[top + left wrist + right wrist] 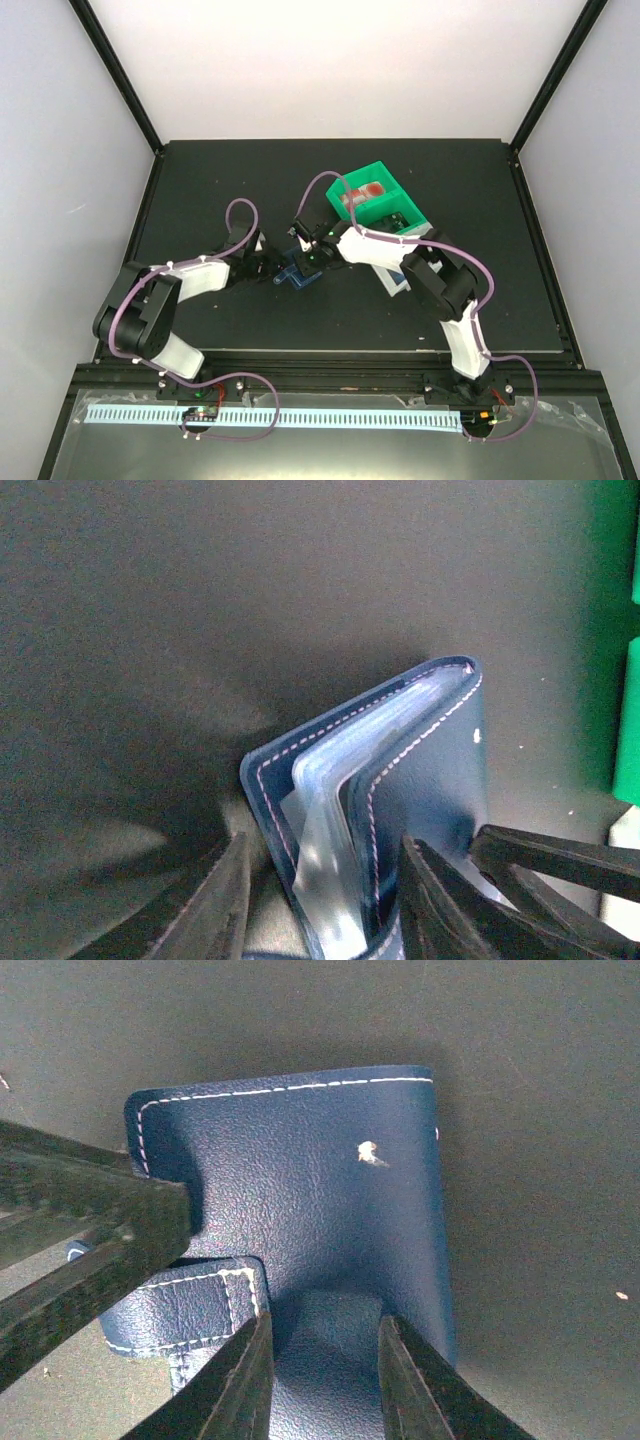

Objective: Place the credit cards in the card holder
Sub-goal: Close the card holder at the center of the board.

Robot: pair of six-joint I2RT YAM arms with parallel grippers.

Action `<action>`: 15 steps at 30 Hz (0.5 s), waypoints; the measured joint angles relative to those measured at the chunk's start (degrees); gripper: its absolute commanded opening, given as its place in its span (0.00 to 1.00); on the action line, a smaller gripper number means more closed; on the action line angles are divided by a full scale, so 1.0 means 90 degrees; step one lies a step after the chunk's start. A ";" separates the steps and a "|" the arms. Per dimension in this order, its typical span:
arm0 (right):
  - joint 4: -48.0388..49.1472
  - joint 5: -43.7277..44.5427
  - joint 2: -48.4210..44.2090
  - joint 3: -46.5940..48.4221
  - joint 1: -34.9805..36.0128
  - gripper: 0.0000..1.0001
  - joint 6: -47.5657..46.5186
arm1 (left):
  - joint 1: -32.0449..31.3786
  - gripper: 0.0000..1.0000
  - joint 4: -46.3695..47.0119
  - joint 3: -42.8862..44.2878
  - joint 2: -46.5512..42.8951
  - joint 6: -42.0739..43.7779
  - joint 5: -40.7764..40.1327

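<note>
1. The card holder (296, 276) is at mid-bench (200, 180), partly open, with its clear sleeves showing and a claw on each side
2. Your left claw (325, 845) straddles its open edge; your right claw (323, 1318) straddles the outer cover beside the snap tab (190, 1305). Both are part-narrowed, and you cannot tell whether either truly pinches
3. Opposed pulls could twist it free
4. With a loose hold, the covers may spring closed before anything slides in

No legible text, brand or number anywhere, the card holder (300, 1190) included.
</note>
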 measured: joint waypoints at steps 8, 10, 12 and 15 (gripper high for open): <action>0.0369 -0.0236 -0.0221 -0.0325 -0.0036 0.36 0.0155 | 0.0002 0.17 0.0209 0.0112 0.0425 -0.0158 -0.0015; 0.0410 -0.0362 -0.0304 -0.0386 -0.0058 0.39 0.0202 | 0.0002 0.13 0.0311 0.0112 0.0493 -0.0160 -0.0022; 0.0474 -0.0498 -0.0410 -0.0461 -0.0129 0.43 0.0270 | 0.0000 0.11 0.0437 0.0112 0.0554 -0.0148 -0.0005; 0.0520 -0.0566 -0.0614 -0.0605 -0.0330 0.49 0.0362 | 0.0000 0.08 0.0580 0.0112 0.0639 -0.0090 0.0005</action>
